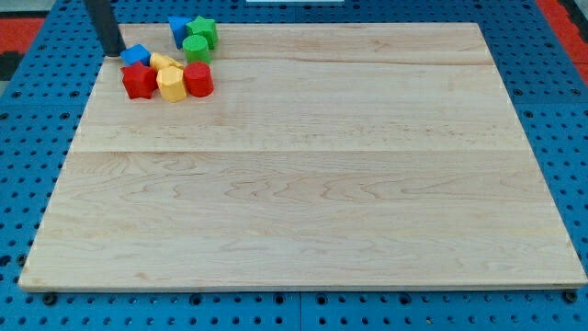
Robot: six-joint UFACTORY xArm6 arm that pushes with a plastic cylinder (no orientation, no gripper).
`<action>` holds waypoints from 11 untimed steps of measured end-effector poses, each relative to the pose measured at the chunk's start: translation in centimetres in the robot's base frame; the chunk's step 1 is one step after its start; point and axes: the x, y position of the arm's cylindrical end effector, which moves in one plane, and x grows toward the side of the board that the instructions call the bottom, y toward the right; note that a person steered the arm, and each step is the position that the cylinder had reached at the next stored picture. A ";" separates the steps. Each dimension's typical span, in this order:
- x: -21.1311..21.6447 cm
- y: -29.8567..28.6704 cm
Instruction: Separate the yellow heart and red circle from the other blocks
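Observation:
All the blocks sit in a cluster at the board's top left. The red circle lies at the cluster's right, touching a yellow block on its left. A second yellow block lies just above that one; which of the two is the heart I cannot tell. A red block lies to the left. A blue block sits above it. A green circle, a green block and a blue block lie at the top. My tip stands just left of the lower blue block.
The wooden board rests on a blue pegboard table. The cluster lies close to the board's top and left edges.

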 end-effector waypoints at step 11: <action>10.7 20.8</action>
